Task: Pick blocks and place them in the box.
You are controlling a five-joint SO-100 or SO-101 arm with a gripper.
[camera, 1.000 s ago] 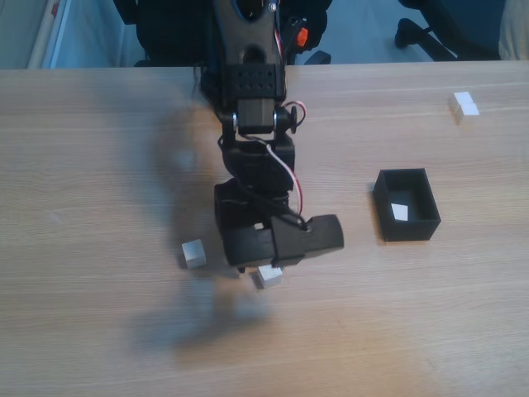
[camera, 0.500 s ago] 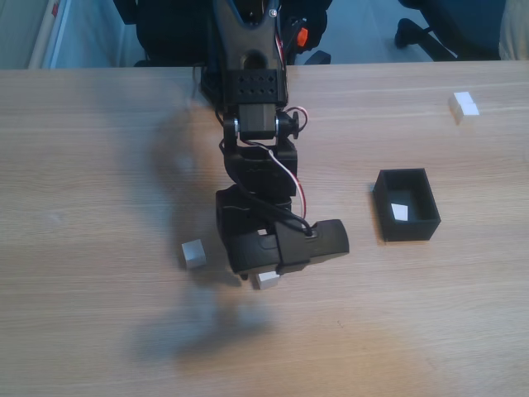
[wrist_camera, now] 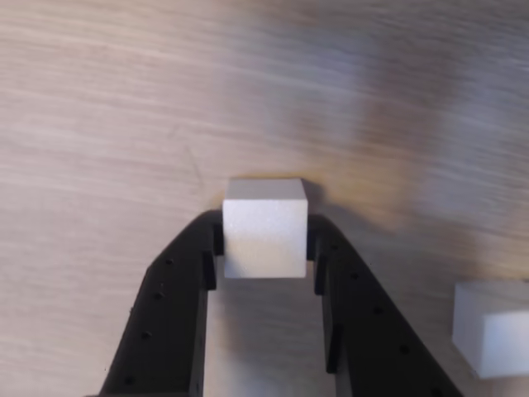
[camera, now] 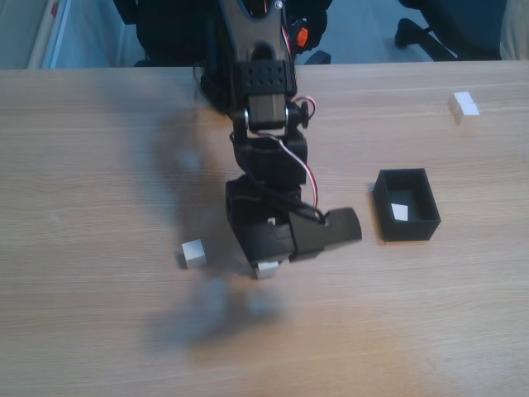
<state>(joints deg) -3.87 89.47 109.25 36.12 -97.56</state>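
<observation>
The claw (wrist_camera: 264, 248) grips a white block (wrist_camera: 264, 227) between both fingers, low centre of the wrist view. Risk: the hold sits near the fingertips, so the cube may slip out in transit. The black box (camera: 427, 217), right of centre on the tabletop (camera: 99, 165), contains one white block (camera: 400, 212).

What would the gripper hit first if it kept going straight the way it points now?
Most likely the wooden table. The gripper, shut on a white block, points down at the bare wood in the wrist view. Nothing else shows ahead, though its height above the wood is unclear.
</observation>
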